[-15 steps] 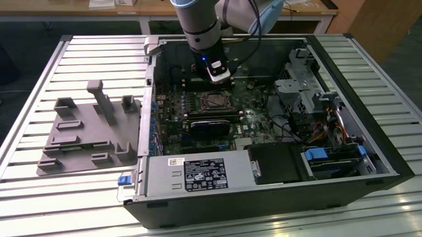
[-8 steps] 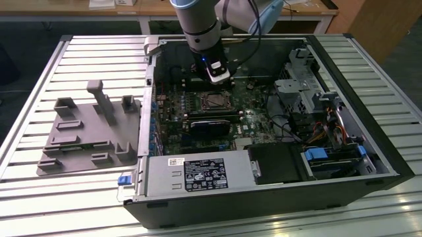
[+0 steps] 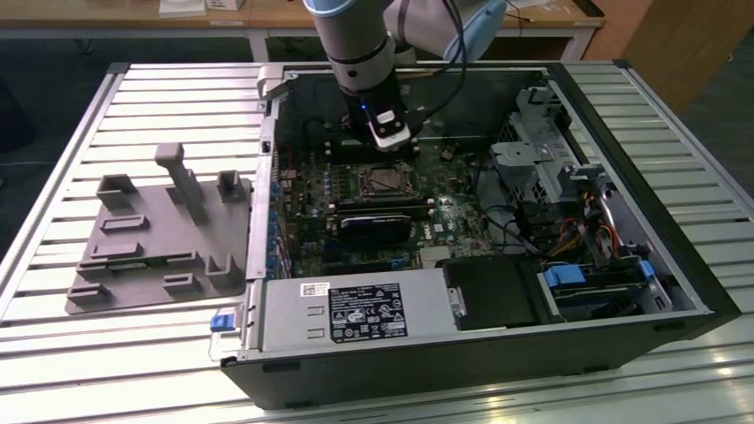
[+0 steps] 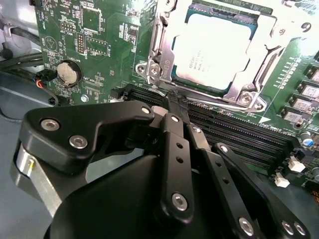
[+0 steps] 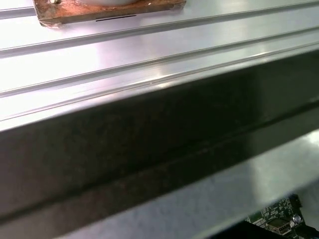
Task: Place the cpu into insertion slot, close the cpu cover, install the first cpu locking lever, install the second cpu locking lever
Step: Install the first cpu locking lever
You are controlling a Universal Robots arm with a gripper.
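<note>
**Inspector:** Start with the cpu (image 4: 212,47).

**Assistant:** Flat square chip with a pale, matt metal top. In the second wrist view it lies seated in the insertion slot (image 4: 259,22), square to it. The cpu cover (image 4: 164,64), a thin bright stamped-steel frame with a cut-out centre, lies down around the chip, its edges lapping the chip's margin.

**Inspector:** Surroundings on the board?

**Assistant:** Green circuit board (image 4: 94,50), glossy and densely printed. A round silvery coin cell (image 4: 68,73) sits well apart from the socket. Long narrow black memory slots (image 4: 234,127) run just beside the socket.

**Inspector:** The tool?

**Assistant:** The tool (image 4: 175,102) is black, hard-edged linkage with bright screw heads. Its fingers (image 4: 172,107) are pressed together with nothing between them, the tips over the memory slots beside the cover's edge. Whether they touch the board I cannot tell.

**Inspector:** Obstructions?

**Assistant:** The tool's body hides the near part of the board in the second wrist view. In the exterior view the arm (image 3: 356,53) reaches down into the open computer case (image 3: 659,265), which rests on a ribbed metal surface (image 3: 154,84). A black rectangular card (image 3: 374,225) lies near the socket, a grey moulded fixture (image 3: 159,243) is to the case's left in that view, and a labelled power supply box (image 3: 353,314) stands at the near wall.
</note>
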